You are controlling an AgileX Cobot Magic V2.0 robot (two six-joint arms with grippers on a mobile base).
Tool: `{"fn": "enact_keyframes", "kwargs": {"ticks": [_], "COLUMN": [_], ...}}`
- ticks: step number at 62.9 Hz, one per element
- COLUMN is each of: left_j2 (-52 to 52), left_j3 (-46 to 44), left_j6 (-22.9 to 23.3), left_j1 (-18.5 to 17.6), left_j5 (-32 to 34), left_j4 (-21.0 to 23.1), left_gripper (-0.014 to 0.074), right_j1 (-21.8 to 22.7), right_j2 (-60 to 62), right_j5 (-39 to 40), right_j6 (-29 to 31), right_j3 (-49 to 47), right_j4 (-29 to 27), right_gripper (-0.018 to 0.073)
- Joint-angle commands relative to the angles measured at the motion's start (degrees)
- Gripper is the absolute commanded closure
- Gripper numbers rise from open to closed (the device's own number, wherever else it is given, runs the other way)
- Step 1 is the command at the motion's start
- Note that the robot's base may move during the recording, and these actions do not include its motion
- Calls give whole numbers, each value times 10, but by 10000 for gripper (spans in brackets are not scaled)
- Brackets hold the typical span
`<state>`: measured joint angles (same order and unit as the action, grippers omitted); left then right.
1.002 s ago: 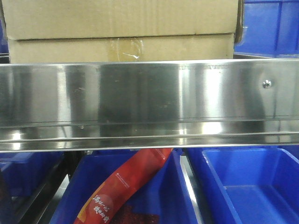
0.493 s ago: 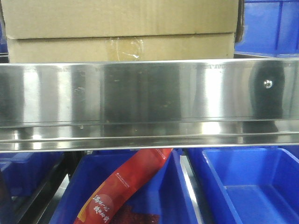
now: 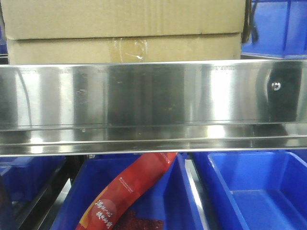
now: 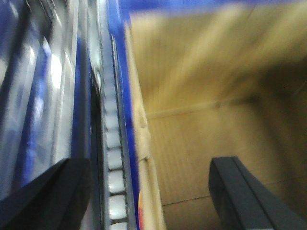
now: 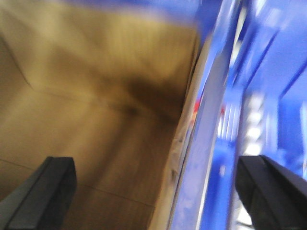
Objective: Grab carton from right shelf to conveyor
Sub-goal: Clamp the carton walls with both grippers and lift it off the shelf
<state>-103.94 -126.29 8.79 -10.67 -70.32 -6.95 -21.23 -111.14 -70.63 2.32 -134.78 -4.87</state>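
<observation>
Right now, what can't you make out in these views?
1. Front view: the carton is hidden low down by the shelf rail; its top is cut off by the frame edge.
2. Both wrist views: blurred; cannot tell whether the left fingers or right fingers touch the carton.
3. Conveyor: in no view.

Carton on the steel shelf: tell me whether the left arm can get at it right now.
Probably yes. In the left wrist view the carton is close up, with nothing in the way. The picture is blurred, though.
</observation>
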Motion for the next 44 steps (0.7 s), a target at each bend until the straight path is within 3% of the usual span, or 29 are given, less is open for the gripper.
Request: {"fn": "enact_keyframes", "kwargs": {"ticks": [1,18,23,28,35,44], "left_j2": [-19,-50,-52,-58,-66,-71], "left_j3": [-6,-6,-6,-6,-4,-3], "left_j6": [4,4,5,5,8,9], "left_j1": [3,3,3,3,3,3], "left_j5": [4,4,4,4,4,4], "left_j4": [2,2,2,2,2,12], "left_gripper": [183,183,186,205,318,631], "right_j1": [1,6,11,17,20,21], "right_j2": [-10,-34,-36,-38,-41,-54], "right_j5": [7,7,7,7,7,7], "right_j6": [7,7,7,7,7,7], "right_j3": [-8,-8,-8,-8,-8,-8], "right_j4": [6,18,18,18,18,16], "right_gripper": [1,3,52,169,406,643]}}
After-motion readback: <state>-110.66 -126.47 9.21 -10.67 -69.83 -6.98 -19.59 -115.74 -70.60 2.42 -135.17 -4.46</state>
